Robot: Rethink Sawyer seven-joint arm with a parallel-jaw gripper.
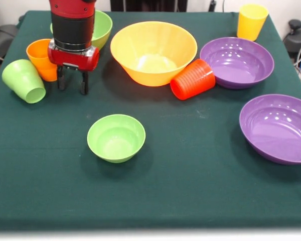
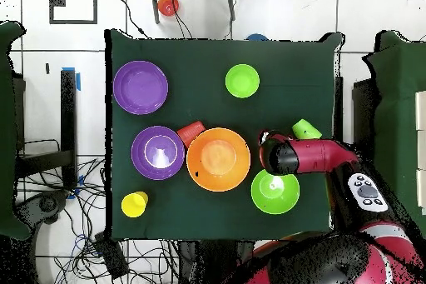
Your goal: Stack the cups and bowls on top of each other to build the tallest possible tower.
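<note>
My gripper (image 1: 72, 84) hangs open and empty just above the cloth, right beside the upright orange cup (image 1: 39, 57). A light green cup (image 1: 24, 80) (image 2: 306, 128) lies on its side to the left. A red cup (image 1: 193, 79) (image 2: 191, 131) lies on its side against the large orange-yellow bowl (image 1: 153, 50) (image 2: 218, 158). The yellow cup (image 1: 251, 21) (image 2: 134, 204) stands upright. The medium light green bowl (image 1: 104, 27) (image 2: 275, 191) sits behind my arm. The small light green bowl (image 1: 116, 137) (image 2: 242, 80) and two purple bowls (image 1: 237, 62) (image 1: 278, 128) stand apart. No bowls are nested. The blue bowl is out of view.
The table (image 1: 190, 175) is covered with a dark green cloth. My arm (image 2: 316, 157) hides the orange cup in the overhead view. Cables and a small red object (image 2: 167, 4) lie on the floor beyond the table.
</note>
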